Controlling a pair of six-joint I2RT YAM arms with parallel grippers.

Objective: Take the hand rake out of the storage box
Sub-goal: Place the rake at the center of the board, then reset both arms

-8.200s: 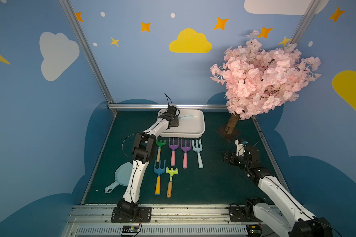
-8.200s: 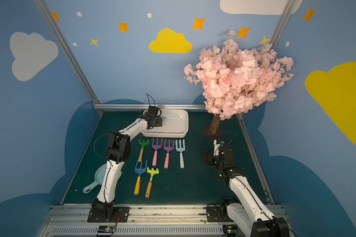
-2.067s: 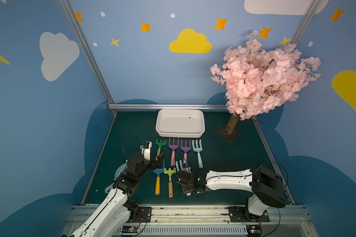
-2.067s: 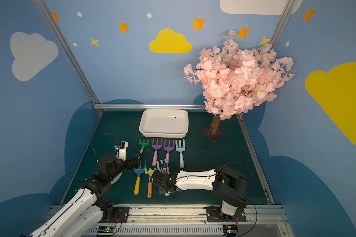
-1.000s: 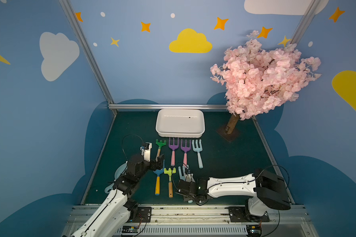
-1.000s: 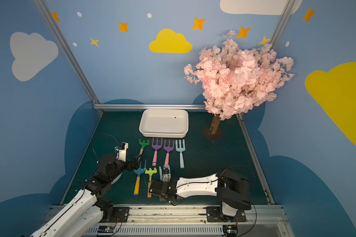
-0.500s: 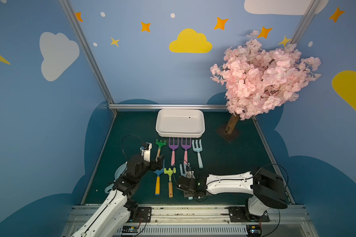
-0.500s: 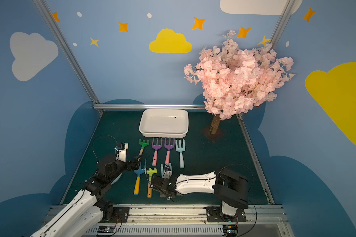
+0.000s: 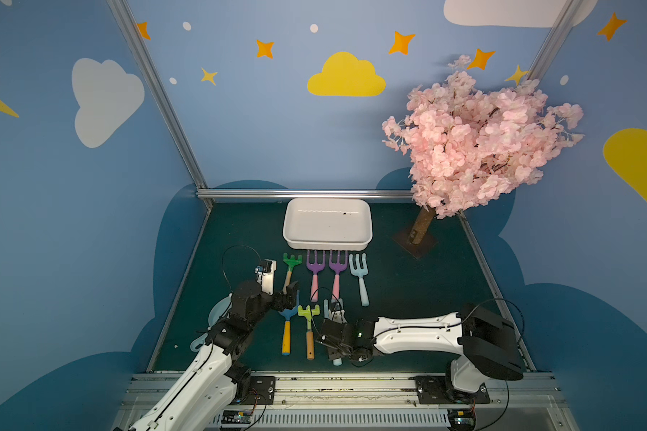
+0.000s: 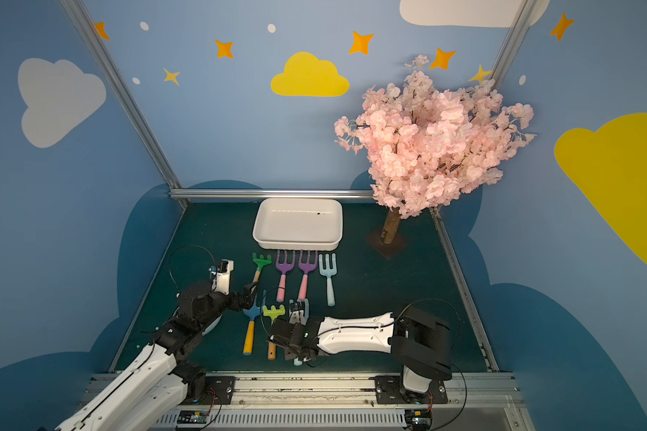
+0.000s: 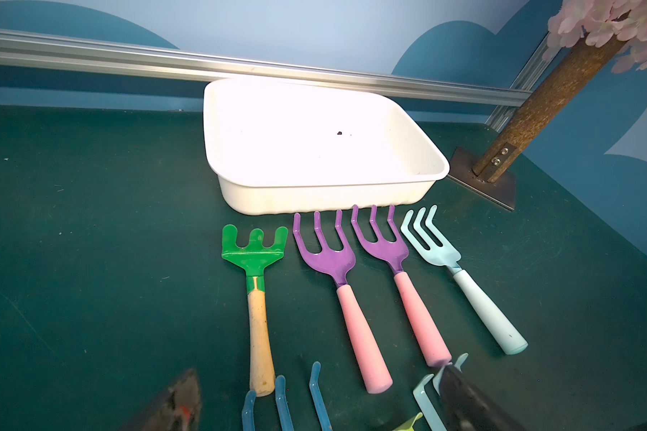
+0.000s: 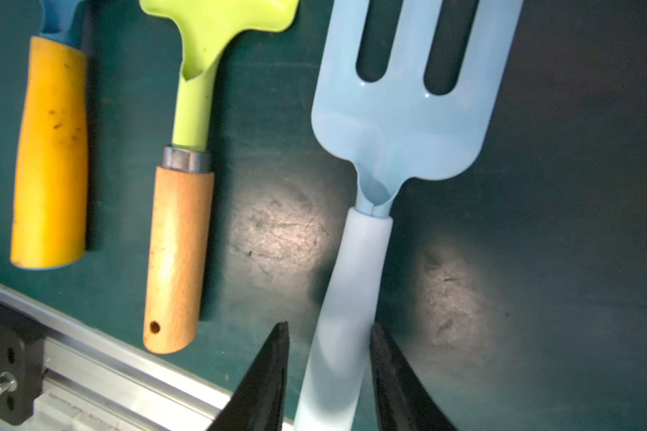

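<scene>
Straddling the pale blue hand rake (image 12: 400,123) loosely, right jaws parted

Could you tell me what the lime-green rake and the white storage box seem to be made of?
Lime-green rake: glossy head, plastic or painted metal; grey metallic collar; matte wooden handle showing grain. Storage box: smooth white plastic, probably, given its thin rolled rim.

We are looking into a robot-laboratory test booth dressed like a children's garden: sky-blue panel walls (image 9: 258,141) painted with yellow and white clouds and orange stars, held by bare aluminium frame posts (image 9: 160,97). Two white-and-black robot arms (image 9: 415,334) mounted on a slotted aluminium base rail (image 9: 352,388) reach over a dark green mat (image 9: 408,283) beside an artificial pink blossom tree (image 9: 479,145).
</scene>
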